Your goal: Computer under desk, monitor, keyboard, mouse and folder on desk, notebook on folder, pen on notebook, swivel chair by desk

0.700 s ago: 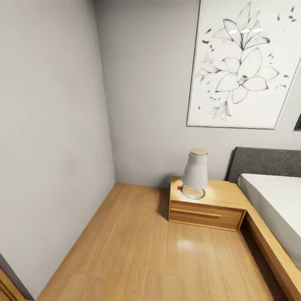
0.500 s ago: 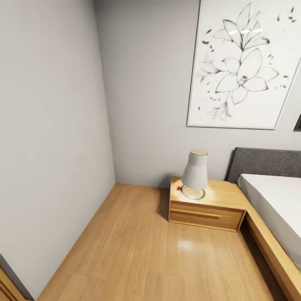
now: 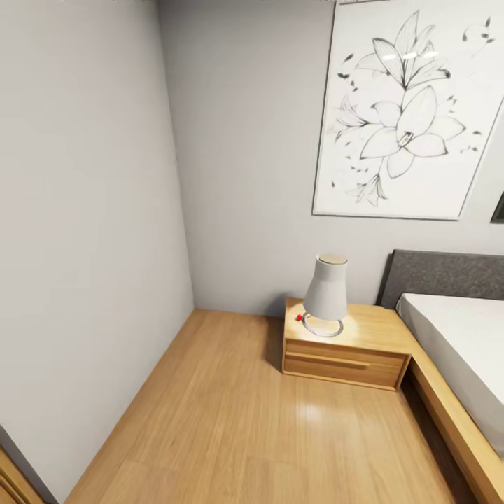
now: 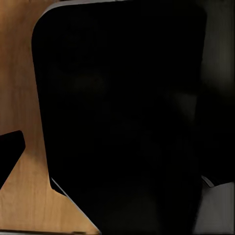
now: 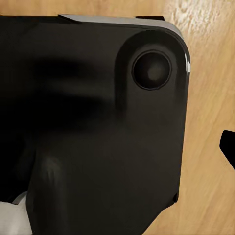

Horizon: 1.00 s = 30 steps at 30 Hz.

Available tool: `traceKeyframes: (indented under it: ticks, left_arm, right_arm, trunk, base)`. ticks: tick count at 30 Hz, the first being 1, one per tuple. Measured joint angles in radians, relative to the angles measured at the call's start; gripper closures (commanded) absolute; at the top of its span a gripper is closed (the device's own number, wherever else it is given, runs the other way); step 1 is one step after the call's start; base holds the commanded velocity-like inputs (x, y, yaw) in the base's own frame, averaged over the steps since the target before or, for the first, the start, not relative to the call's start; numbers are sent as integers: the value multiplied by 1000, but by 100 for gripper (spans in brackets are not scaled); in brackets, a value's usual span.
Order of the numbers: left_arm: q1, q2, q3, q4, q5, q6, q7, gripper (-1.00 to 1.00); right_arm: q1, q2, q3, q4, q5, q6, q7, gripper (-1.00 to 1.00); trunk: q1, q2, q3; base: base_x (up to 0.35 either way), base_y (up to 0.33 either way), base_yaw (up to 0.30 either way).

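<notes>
No desk items in sight. Head view faces a room corner: nightstand (image 3: 346, 350) with lamp (image 3: 326, 294), bed (image 3: 458, 350) beside it. End effector states cannot be told; direction to folder unknown.

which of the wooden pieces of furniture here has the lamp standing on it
The low wooden nightstand with the drawer front, beside the bed; the grey lamp stands on its top.

- One lamp (image 3: 326, 296)
- One wooden nightstand (image 3: 344, 346), with one drawer
- One framed flower picture (image 3: 409, 112)
- One bed (image 3: 458, 353), with one grey headboard (image 3: 441, 275)
- One small red thing (image 3: 299, 317) beside the lamp
</notes>
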Motion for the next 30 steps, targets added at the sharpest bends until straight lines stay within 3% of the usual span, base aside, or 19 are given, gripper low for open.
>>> traceKeyframes:
  ticks: [7, 8, 10, 17, 23, 27, 30]
  left_arm:
    - [0, 6, 5, -17, 4, -15, 0, -100]
    - [-1, 6, 5, -100, 4, -30, 0, -100]
    - [0, 3, 4, -175, 4, -32, 1, -100]
    - [0, -23, 3, -295, 5, -32, 3, -100]
    - [-4, -28, 4, -406, 10, -32, 3, -100]
    - [-6, -26, 24, -431, 59, -47, 3, -100]
    - [-7, -21, 78, -423, 128, -102, 2, -100]
  right_arm:
    - [0, -3, -4, -13, -2, -39, -3, -100]
    - [0, -3, -4, -94, -2, -244, -5, -100]
    - [-1, -1, -6, -152, -4, -325, -10, -100]
    - [-1, 0, -9, -279, -6, -379, -16, -100]
    - [-22, 0, -15, -368, -12, -393, -77, -100]
    - [-35, -5, -16, -380, -12, -420, -100, -100]
    - [-38, -7, -16, -375, -13, -488, -106, -100]
  trunk:
    - [-27, 49, 22]
    - [-31, 56, 25]
    - [-38, 70, 31]
    - [-65, 119, 53]
    - [-88, 161, 72]
    - [-104, 189, 85]
    - [-115, 210, 94]
  base:
    - [0, 0, 0]
    - [0, 0, 0]
    - [0, 0, 0]
    - [0, 0, 0]
    - [0, 0, 0]
    - [0, 0, 0]
    - [0, 0, 0]
